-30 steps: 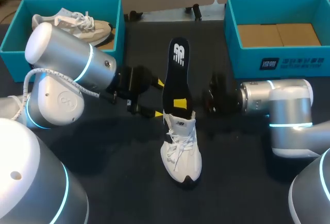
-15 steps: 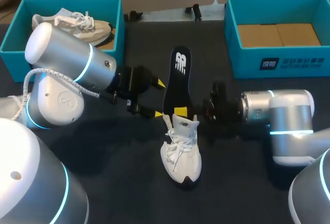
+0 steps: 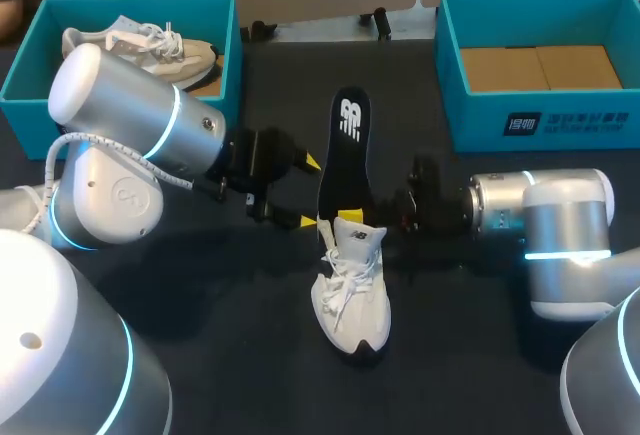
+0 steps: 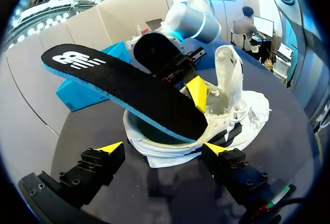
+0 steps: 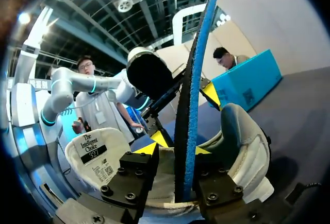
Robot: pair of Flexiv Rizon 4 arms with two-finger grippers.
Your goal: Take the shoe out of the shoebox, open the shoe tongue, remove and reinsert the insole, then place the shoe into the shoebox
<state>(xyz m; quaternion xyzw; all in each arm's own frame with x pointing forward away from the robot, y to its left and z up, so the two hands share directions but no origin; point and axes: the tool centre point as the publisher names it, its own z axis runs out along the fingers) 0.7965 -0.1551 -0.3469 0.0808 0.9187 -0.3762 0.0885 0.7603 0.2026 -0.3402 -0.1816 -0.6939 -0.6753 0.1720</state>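
A white shoe (image 3: 350, 290) stands mid-table with its toe toward the near edge and its tongue (image 4: 229, 72) pulled up. A black insole (image 3: 345, 150) with a blue edge leans out of the heel opening, its lower end inside the shoe. My right gripper (image 3: 352, 217) straddles that lower end; in the right wrist view the insole (image 5: 186, 121) stands between the slightly parted fingers (image 5: 139, 170), with a gap on one side. My left gripper (image 3: 308, 192) is wide open beside the heel, and the shoe (image 4: 170, 149) lies beyond its fingertips with nothing between them.
A teal box (image 3: 228, 65) at the back left holds a beige shoe (image 3: 150, 50). A second teal box (image 3: 540, 120) at the back right shows only its cardboard floor. The dark tabletop lies bare around the white shoe.
My right arm brought the insole down and nearer, sinking its lower end into the heel. Its fingers have since parted a little. The left arm kept still.
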